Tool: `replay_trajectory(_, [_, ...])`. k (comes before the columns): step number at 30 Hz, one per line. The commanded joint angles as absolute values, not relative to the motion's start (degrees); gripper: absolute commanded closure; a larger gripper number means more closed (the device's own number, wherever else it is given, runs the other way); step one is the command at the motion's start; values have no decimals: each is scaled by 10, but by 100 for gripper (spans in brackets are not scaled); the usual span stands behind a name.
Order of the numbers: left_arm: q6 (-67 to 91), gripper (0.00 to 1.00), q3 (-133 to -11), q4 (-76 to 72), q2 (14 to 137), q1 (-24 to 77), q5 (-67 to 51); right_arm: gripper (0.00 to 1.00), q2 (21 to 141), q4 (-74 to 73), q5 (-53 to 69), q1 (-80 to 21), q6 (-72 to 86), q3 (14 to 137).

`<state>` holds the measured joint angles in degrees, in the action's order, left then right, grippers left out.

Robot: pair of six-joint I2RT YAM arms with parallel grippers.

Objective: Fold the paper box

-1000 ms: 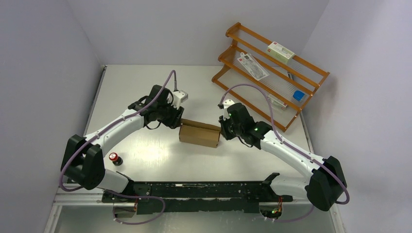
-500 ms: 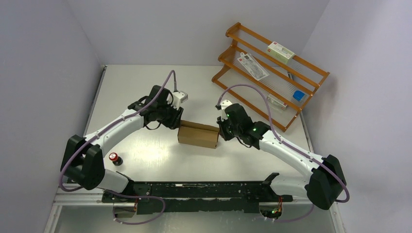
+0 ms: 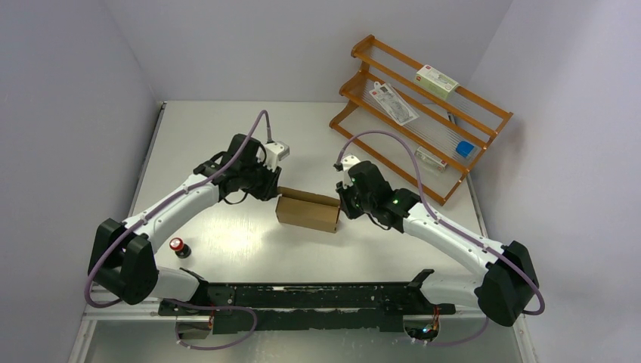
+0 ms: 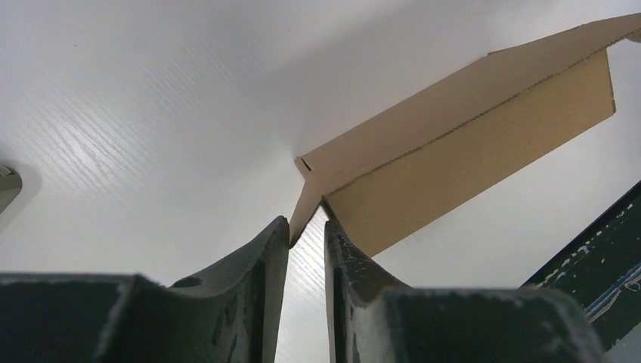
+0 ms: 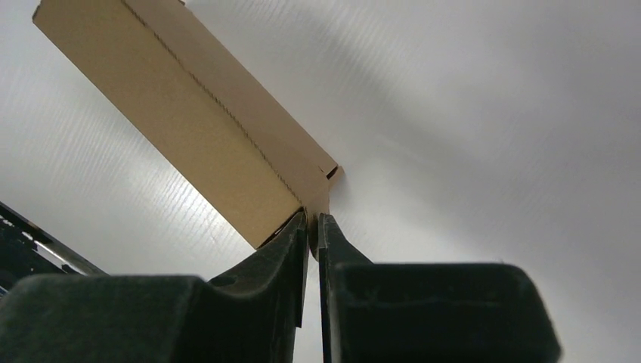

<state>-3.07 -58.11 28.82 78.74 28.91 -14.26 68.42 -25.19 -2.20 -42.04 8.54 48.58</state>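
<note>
The paper box (image 3: 308, 212) is a small open brown cardboard box standing on the white table between my two arms. My left gripper (image 3: 272, 189) is at its left end. In the left wrist view the box (image 4: 469, 144) has an end flap whose edge lies between my left gripper's (image 4: 306, 223) tips, and the jaws stand narrowly apart with table showing through. My right gripper (image 3: 342, 203) is at the right end. In the right wrist view it (image 5: 313, 218) is shut on the end flap of the box (image 5: 204, 128).
An orange wire rack (image 3: 423, 113) with white packages and a blue item stands at the back right. A red button (image 3: 178, 246) sits at the front left. A black rail (image 3: 302, 299) runs along the near edge. Walls close the left, back and right.
The box has slid a little to the left with both grippers. The left arm has shifted slightly to the front and left.
</note>
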Motion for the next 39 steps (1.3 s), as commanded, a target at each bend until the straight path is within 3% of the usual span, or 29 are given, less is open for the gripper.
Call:
replay_trajectory(1, [-26,72,-573,291,770,285,-136,83,679,-260,-33,-425,89,507])
replay_trajectory(9, [-20,79,-572,293,773,285,-142,82,678,-268,-44,-429,104,511])
replay_trajectory(23, [133,95,-540,270,740,286,-158,95,691,-279,-58,-446,185,533])
replay_trajectory(39, [232,95,-490,237,687,287,-133,100,729,-287,-134,-459,338,549])
